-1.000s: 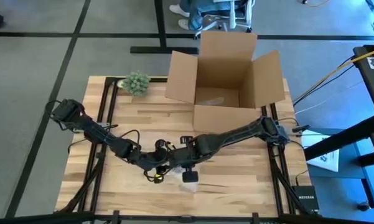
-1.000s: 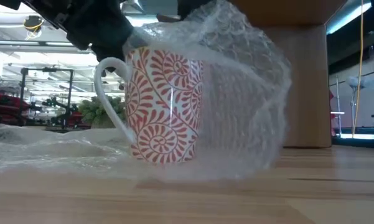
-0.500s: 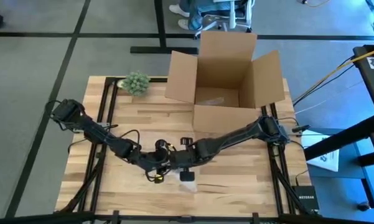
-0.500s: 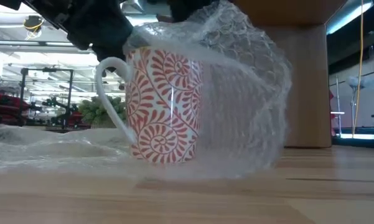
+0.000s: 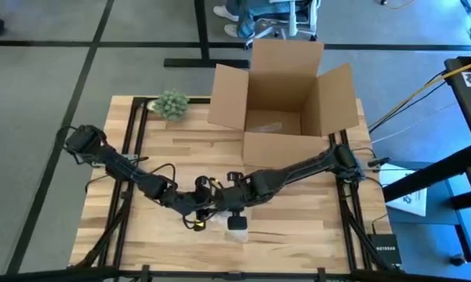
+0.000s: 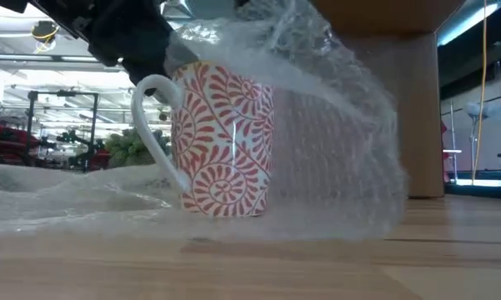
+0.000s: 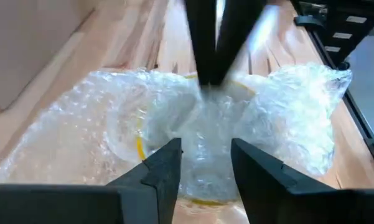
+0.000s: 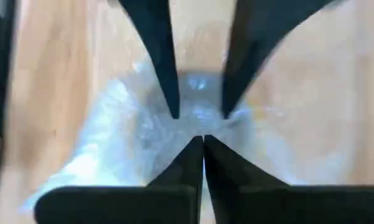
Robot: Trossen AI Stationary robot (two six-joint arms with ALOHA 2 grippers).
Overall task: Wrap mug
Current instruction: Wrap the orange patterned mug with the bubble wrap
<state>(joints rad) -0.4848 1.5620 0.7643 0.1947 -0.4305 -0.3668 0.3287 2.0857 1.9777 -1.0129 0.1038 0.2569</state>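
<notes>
Pinching a fold of clear bubble wrap (image 6: 333, 133), your right end effector (image 8: 203, 138) has its fingers closed tight; your left end effector (image 7: 205, 168) stands open just beside it. Under them, near the worktop's (image 5: 298, 235) front edge, the white mug with red swirls (image 6: 221, 137) stands upright, draped on one side, handle bare. Wrapping looks about half done. An open cardboard box (image 5: 286, 94) waits at the far edge.

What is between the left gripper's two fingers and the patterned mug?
Bubble wrap. In the left wrist view the clear sheet bunches over the mug between the left gripper and it, where the right gripper pinches it from the far side.
</notes>
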